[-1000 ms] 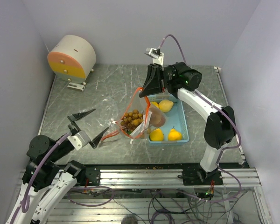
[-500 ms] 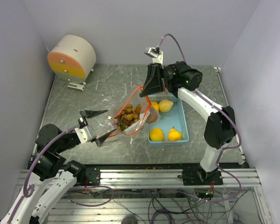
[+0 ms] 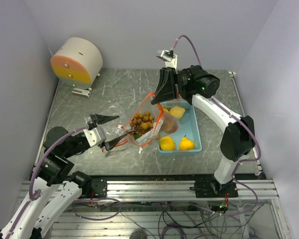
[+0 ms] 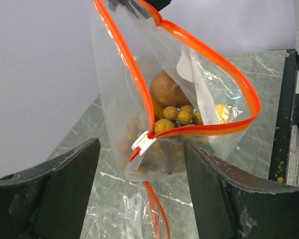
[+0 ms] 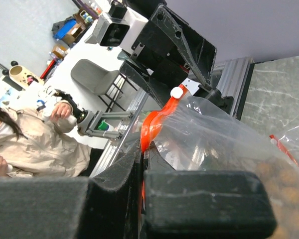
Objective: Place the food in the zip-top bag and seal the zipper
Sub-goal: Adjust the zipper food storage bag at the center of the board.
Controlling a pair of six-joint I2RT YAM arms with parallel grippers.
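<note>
A clear zip-top bag (image 3: pixel 139 130) with an orange zipper hangs open, holding a cluster of small brown balls (image 3: pixel 142 122) and brown lumps (image 4: pixel 167 88). My right gripper (image 3: pixel 157 97) is shut on the bag's orange zipper edge (image 5: pixel 152 130) and holds it up. My left gripper (image 3: pixel 109 133) is open, its fingers (image 4: pixel 65 184) on either side of the white slider, at the near corner of the bag's mouth. Yellow fruits (image 3: pixel 167 143) lie in the light blue tray (image 3: pixel 192 127).
A white drum with an orange and yellow face (image 3: pixel 77 60) stands at the back left. The tray lies right of the bag, under my right arm. Walls close in on three sides of the grey table (image 3: pixel 114 92).
My left gripper has moved right, to the near corner of the bag's mouth, still open. The bag has swung and hangs a little differently. My right gripper keeps its hold.
</note>
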